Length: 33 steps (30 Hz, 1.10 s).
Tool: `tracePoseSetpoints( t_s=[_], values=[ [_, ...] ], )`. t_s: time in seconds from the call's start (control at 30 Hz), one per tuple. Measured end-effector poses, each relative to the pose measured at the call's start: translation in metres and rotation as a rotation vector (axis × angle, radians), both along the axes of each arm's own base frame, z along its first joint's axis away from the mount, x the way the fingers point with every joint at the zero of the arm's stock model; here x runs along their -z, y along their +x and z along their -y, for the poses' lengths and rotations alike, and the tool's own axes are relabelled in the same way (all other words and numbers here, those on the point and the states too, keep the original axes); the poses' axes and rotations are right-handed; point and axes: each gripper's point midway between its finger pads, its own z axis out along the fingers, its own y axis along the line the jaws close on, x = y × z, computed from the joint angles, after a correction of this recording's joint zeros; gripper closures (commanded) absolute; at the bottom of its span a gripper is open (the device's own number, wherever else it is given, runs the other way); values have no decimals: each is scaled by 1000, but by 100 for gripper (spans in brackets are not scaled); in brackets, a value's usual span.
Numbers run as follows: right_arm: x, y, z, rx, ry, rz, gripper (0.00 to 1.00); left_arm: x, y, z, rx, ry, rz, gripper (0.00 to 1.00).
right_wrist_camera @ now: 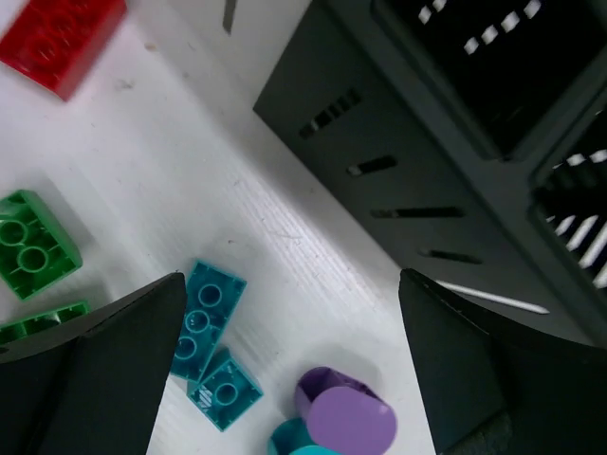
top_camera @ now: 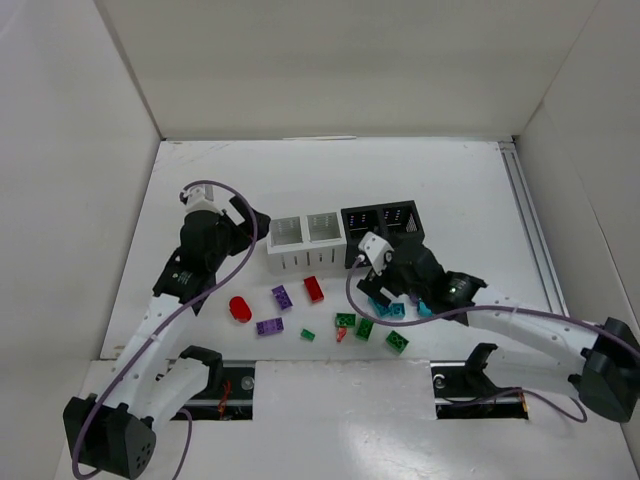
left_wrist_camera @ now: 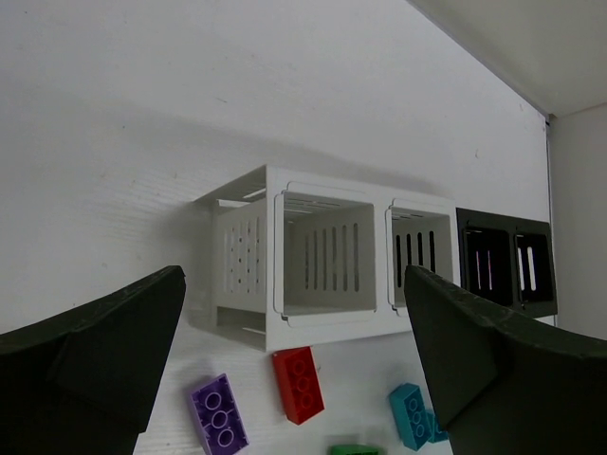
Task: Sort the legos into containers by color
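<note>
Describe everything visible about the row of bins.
The row of bins is four square open-topped compartments joined together: a white pair left, a black pair right. Plastic-looking, slatted walls. It stands upright on the table, legos scattered in front. The white pair looks empty; the black interiors are too dark to tell.

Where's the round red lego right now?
Top view: the round red lego is the leftmost loose piece, toward the near edge and left of the white bins, with a purple brick just to its right.
</note>
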Motion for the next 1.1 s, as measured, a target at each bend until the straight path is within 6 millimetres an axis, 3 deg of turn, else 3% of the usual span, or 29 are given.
tracePoseSetpoints(
  t_s=[0.1, 0.23, 0.57, 0.7, 0.83, 0.87, 0.97, 1.1],
  values=[
    [29, -1, 3, 50, -54, -68, 3, 2, -1, 1, 3, -1, -6, 1],
    [51, 0, 0, 81, -75, -122, 7, 3, -1, 2, 8, -2, -6, 1],
    [89, -12, -5, 99, -48, -235, 10, 4, -1, 2, 8, -2, -5, 1],
    [98, -18, -2, 109, -49, -263, 16, 10, -2, 2, 8, 1, -17, 1],
    [102, -22, -2, 106, -41, -286, 31, 10, -2, 2, 7, 1, -16, 1],
    [102, -23, -2, 106, -37, -293, 43, 10, -2, 2, 6, 2, -16, 1],
    [105, -25, -4, 100, -28, -309, 57, 10, -2, 1, 1, 4, -16, 1],
    [105, -28, -8, 75, -14, -319, 68, 10, -2, 1, -3, 2, -16, 1]
  ],
)
